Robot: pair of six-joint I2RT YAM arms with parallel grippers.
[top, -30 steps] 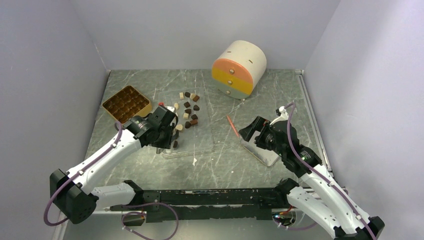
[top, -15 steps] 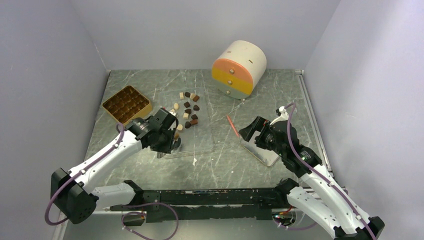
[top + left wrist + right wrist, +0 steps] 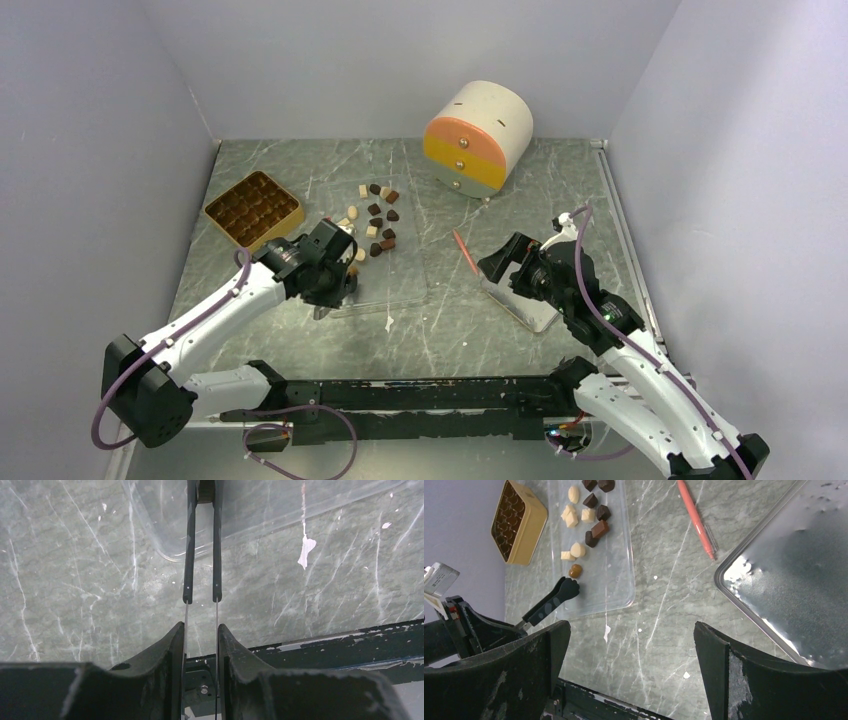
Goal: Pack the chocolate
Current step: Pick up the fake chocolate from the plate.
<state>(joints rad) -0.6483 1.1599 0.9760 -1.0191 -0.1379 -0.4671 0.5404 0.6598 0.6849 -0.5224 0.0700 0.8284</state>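
Several small chocolates (image 3: 377, 222), dark, mid-brown and cream, lie on a clear plastic sheet tray (image 3: 400, 285); they also show in the right wrist view (image 3: 589, 515). My left gripper (image 3: 332, 285) is shut on thin black-tipped tongs (image 3: 202, 555), whose tips (image 3: 568, 588) rest over the clear tray's near edge, just beside a brown dome piece (image 3: 575, 570). I cannot tell if the tips hold anything. My right gripper (image 3: 631, 627) is open and empty above bare table, next to a metal tray (image 3: 794, 580).
The golden-brown compartmented tray (image 3: 252, 208) stands at the back left. An orange-red stick (image 3: 464, 252) lies between the clear tray and the metal tray (image 3: 522, 304). A round cream, orange and yellow drawer box (image 3: 478, 137) stands at the back.
My left gripper has shifted slightly towards the near side with the tongs, drawing their tips back to the clear tray's near edge. The right arm has not moved.
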